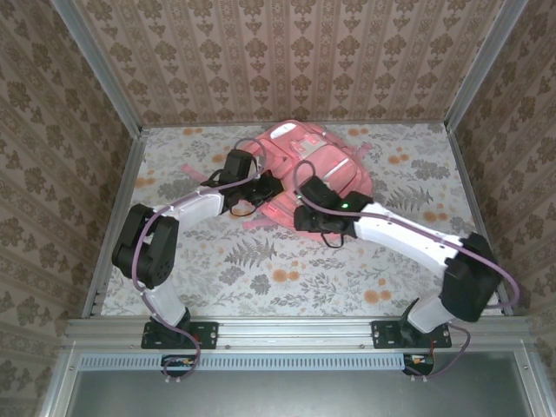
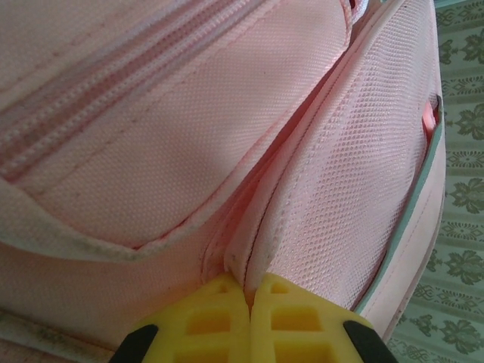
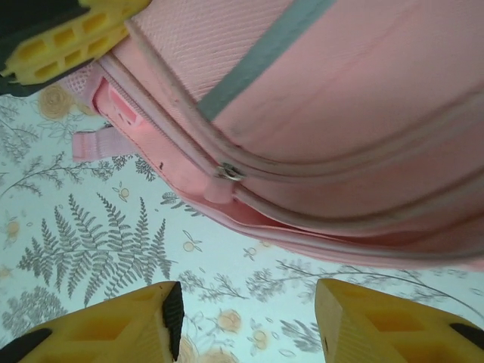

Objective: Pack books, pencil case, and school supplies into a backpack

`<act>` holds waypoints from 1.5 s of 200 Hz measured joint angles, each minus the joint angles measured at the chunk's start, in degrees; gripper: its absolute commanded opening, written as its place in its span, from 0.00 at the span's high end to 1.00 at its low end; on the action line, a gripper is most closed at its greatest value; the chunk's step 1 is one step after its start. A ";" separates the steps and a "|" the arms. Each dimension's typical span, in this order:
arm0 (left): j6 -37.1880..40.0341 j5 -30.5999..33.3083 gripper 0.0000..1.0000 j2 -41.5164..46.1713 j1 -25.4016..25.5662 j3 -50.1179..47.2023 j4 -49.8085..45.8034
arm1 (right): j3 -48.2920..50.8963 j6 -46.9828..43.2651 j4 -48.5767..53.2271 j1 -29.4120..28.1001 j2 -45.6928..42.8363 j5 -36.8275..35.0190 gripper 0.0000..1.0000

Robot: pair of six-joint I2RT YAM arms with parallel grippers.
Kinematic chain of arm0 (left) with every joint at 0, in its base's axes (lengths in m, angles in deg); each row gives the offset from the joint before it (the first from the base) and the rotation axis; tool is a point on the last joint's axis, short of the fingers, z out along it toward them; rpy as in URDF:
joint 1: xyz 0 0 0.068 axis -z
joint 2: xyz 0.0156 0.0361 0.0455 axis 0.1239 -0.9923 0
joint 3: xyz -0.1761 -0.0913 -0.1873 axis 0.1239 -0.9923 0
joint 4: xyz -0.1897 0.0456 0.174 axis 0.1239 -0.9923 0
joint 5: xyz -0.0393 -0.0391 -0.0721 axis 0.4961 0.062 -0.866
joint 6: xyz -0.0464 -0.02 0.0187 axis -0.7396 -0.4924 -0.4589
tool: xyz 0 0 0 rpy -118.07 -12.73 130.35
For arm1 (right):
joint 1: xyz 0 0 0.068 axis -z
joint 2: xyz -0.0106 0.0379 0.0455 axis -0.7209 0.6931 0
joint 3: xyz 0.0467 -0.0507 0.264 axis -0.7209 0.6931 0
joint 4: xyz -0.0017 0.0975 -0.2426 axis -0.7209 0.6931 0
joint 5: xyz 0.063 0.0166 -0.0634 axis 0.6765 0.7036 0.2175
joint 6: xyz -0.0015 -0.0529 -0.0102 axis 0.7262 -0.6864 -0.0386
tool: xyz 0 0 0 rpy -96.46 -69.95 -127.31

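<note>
The pink backpack (image 1: pixel 300 143) lies at the far middle of the table (image 1: pixel 261 269), on the floral, fern-printed cloth, between the 2 arms. In the left wrist view its woven pink fabric (image 2: pixel 189 151) shows a zip line running slantwise, a mesh side panel and a grey-green trim along the right edge.

The left gripper (image 2: pixel 249 293) sits at the pack's left side (image 1: pixel 261 187); its 2 yellow fingers (image 2: pixel 212 318) are pressed together with a raised fold of the pack's seam pinched between them.

In the right wrist view the backpack (image 3: pixel 363 91) hangs across the upper part, with a metal zip slider (image 3: pixel 227 172) on the lower zip line and a short pink strap (image 3: pixel 94 144) lying on the cloth beside it. The left gripper's yellow fingers (image 3: pixel 60 38) show at the top left corner, against the pack's edge.

The right gripper (image 3: pixel 248 293) hovers just off the pack's near edge (image 1: pixel 300 215), its 2 fingers spread wide apart above the cloth, touching nothing.
</note>
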 measured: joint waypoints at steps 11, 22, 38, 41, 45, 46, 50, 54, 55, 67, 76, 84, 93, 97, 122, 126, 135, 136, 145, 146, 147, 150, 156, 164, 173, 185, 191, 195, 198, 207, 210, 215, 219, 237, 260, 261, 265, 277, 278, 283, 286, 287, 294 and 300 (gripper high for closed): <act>0.00 0.00 1.00 0.11 0.13 0.07 -0.17 | -1.49 1.53 -0.24 -1.27 3.19 -1.25 0.53; 0.00 0.02 1.00 0.22 0.20 0.24 -0.42 | -2.69 3.06 -0.70 -1.92 5.64 -1.77 0.56; -0.02 0.02 1.00 0.28 0.31 0.48 -0.63 | -4.35 4.87 -1.14 -2.19 8.59 -2.64 0.62; 0.00 0.02 1.00 0.28 0.33 0.48 -0.66 | -4.63 5.51 -1.14 -2.19 8.98 -2.89 0.62; -0.02 0.02 1.00 0.31 0.33 0.48 -0.70 | -4.98 5.90 -1.07 -2.19 9.51 -3.19 0.63; 0.00 0.02 1.00 0.31 0.35 0.48 -0.70 | -5.07 6.08 -1.05 -2.19 9.64 -3.23 0.63; 0.00 0.02 1.00 0.31 0.37 0.48 -0.74 | -5.40 6.47 -1.03 -2.16 10.12 -3.58 0.63; -0.02 0.02 1.00 0.31 0.37 0.48 -0.81 | -5.66 7.08 -1.03 -2.19 10.49 -4.00 0.63; -0.02 0.02 1.00 0.31 0.37 0.48 -0.83 | -5.70 7.19 -1.03 -2.19 10.56 -4.07 0.63; -0.02 0.02 1.00 0.31 0.37 0.48 -0.96 | -6.10 8.24 -1.03 -2.16 11.26 -5.11 0.63; -0.02 0.02 1.00 0.33 0.37 0.48 -0.98 | -6.10 9.03 -0.98 -2.16 11.41 -5.95 0.63; -0.02 0.00 1.00 0.35 0.37 0.48 -1.03 | -6.10 9.35 -1.03 -2.16 11.41 -6.47 0.64; -0.02 0.00 1.00 0.42 0.37 0.48 -1.09 | -6.14 9.60 -0.98 -2.16 11.45 -7.17 0.64; -0.02 0.02 1.00 0.44 0.37 0.48 -1.09 | -6.19 9.73 -0.96 -2.16 11.52 -7.48 0.65; -0.02 0.00 1.00 0.66 0.39 0.50 -1.09 | -7.32 10.40 -0.48 -2.16 12.98 -9.40 0.68; -0.02 0.02 1.00 0.68 0.39 0.50 -1.11 | -7.43 10.45 -0.37 -2.16 13.20 -9.57 0.70; -0.02 0.02 1.00 0.68 0.39 0.50 -1.14 | -7.58 10.58 0.00 -2.16 13.73 -10.27 0.74; -0.02 0.02 1.00 0.68 0.39 0.50 -1.14 | -7.58 10.54 0.04 -2.16 13.77 -10.29 0.74; -0.02 0.02 1.00 0.72 0.39 0.50 -1.18 | -7.78 10.60 0.52 -2.16 14.25 -10.84 0.76; -0.02 0.02 1.00 0.72 0.39 0.50 -1.20 | -7.78 10.64 0.55 -2.16 14.29 -10.91 0.76; -0.02 0.02 1.00 0.72 0.39 0.50 -1.22 | -7.78 10.69 0.59 -2.16 14.32 -10.93 0.77; -0.02 0.02 1.00 0.74 0.39 0.50 -1.29 | -7.78 10.60 0.72 -2.16 14.47 -11.06 0.77; -0.02 0.02 1.00 0.74 0.39 0.50 -1.33 | -7.78 10.64 0.87 -2.16 14.58 -11.34 0.78; -0.02 0.02 1.00 0.74 0.44 0.50 -1.33 | -7.78 10.62 1.20 -2.19 14.64 -11.69 0.80; -0.02 0.04 1.00 0.74 0.48 0.50 -1.33 | -7.78 10.62 1.64 -2.19 14.64 -12.02 0.82; -0.02 0.02 1.00 0.74 0.50 0.52 -1.33 | -7.78 10.58 1.84 -2.19 14.62 -12.24 0.83; -0.02 0.02 1.00 0.74 0.50 0.55 -1.33 | -7.78 10.56 1.90 -2.23 14.62 -12.33 0.84; 0.00 0.02 1.00 0.74 0.52 0.55 -1.36 | -7.78 10.40 1.99 -2.25 14.62 -12.44 0.84; 0.00 0.02 1.00 0.74 0.52 0.55 -1.36 | -7.78 10.34 2.05 -2.29 14.62 -12.52 0.84; 0.00 0.04 1.00 0.74 0.59 0.59 -1.40 | -7.78 10.01 2.21 -2.34 14.62 -12.83 0.85; 0.00 0.04 1.00 0.74 0.59 0.59 -1.40 | -7.78 9.92 2.27 -2.34 14.62 -12.87 0.86; 0.00 0.04 1.00 0.74 0.59 0.59 -1.42 | -7.78 9.38 2.36 -2.34 14.62 -12.94 0.87; 0.00 0.07 1.00 0.74 0.61 0.59 -1.44 | -7.78 9.01 2.49 -2.34 14.62 -13.05 0.89; 0.02 0.13 1.00 0.74 0.70 0.59 -1.68 | -7.78 7.87 3.08 -2.34 14.62 -13.29 0.96; 0.09 0.48 1.00 1.01 0.70 0.59 -2.23 | -7.76 5.92 3.41 -2.47 14.60 -13.88 0.98; 0.11 0.50 1.00 1.05 0.70 0.59 -2.25 | -7.76 5.77 3.41 -2.49 14.53 -13.94 0.98; 0.15 0.59 1.00 1.14 0.70 0.59 -2.36 | -7.69 5.44 3.41 -2.54 14.47 -14.10 0.99; 0.42 0.90 1.00 1.49 0.57 0.59 -2.69 | -6.56 4.15 3.30 -2.60 13.38 -14.93 0.99; 0.46 0.90 1.00 1.53 0.59 0.59 -2.78 | -6.34 4.00 3.32 -2.60 13.14 -14.99 0.99; 0.57 0.92 1.00 1.73 0.57 0.59 -2.99 | -5.38 3.28 3.19 -2.60 12.17 -15.37 0.99; 0.68 0.96 1.00 1.84 0.52 0.59 -3.10 | -4.79 2.97 3.26 -2.54 11.50 -15.63 0.99; 0.70 0.96 1.00 1.90 0.50 0.59 -3.17 | -4.61 2.91 3.23 -2.51 11.34 -15.72 0.99; 1.01 1.07 1.00 2.16 0.37 0.59 -3.61 | -2.93 1.95 3.23 -2.23 9.46 -16.31 0.99; 1.33 1.14 1.00 2.45 0.22 0.59 -4.09 | -1.51 1.07 3.19 -1.77 7.72 -16.65 0.99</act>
